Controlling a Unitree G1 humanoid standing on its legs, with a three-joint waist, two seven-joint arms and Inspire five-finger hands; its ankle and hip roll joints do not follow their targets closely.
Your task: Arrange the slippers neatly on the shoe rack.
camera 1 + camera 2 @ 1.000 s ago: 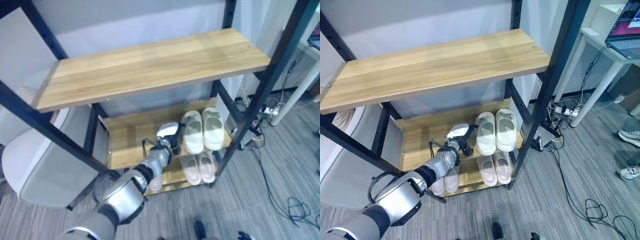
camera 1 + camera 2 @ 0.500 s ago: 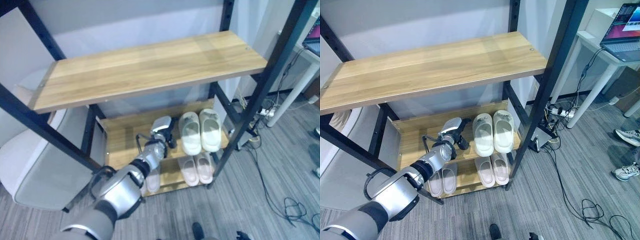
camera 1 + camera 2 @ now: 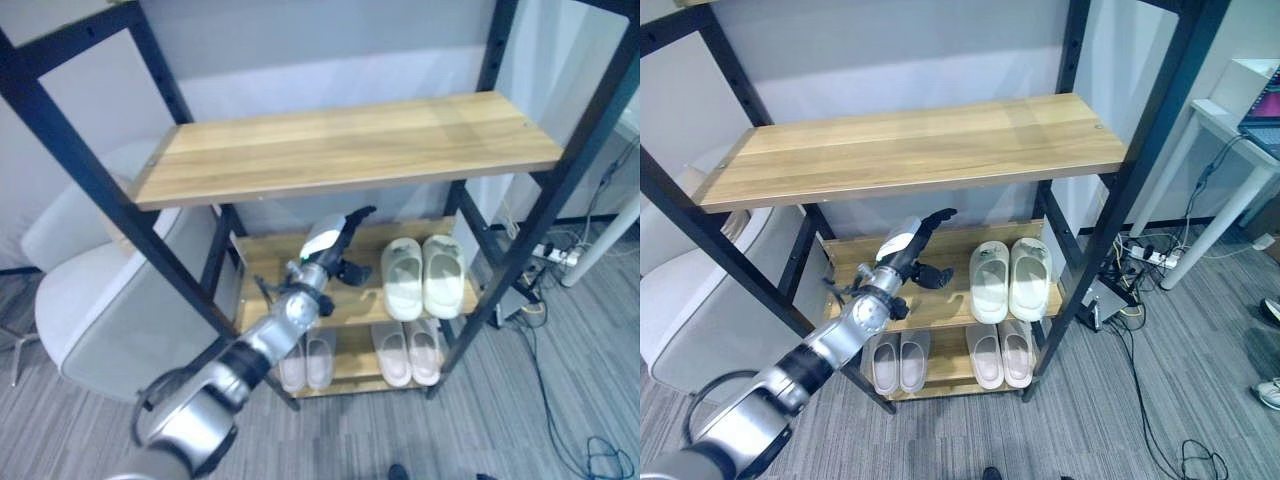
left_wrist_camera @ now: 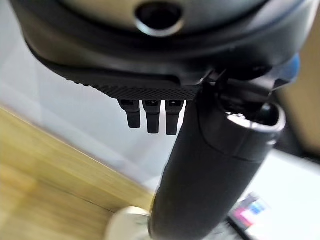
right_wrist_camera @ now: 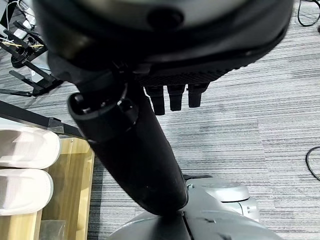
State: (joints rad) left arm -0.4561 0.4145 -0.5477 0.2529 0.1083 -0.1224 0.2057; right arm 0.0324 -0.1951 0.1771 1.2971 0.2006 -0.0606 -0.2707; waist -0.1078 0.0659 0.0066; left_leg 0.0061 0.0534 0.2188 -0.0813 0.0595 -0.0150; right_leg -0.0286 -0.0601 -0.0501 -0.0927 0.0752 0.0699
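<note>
Dark fingers of the left hand [image 3: 912, 243] were stretched out and relaxed, holding nothing, raised over the middle shelf [image 3: 945, 300] of the shoe rack [image 3: 920, 150]. Just beside it on that shelf sat a pale green pair of slippers [image 3: 1009, 279], side by side. Two pinkish pairs [image 3: 945, 358] lay on the bottom shelf. The right hand [image 5: 150, 125] hung over grey carpet [image 5: 250, 115], fingers straight.

Grey carpet floor [image 3: 1200, 360], pale wall [image 3: 890, 50], white chair [image 3: 90, 310].

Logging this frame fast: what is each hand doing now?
Left hand: open, holding nothing, raised above the middle shelf.
Right hand: open, holding nothing.
</note>
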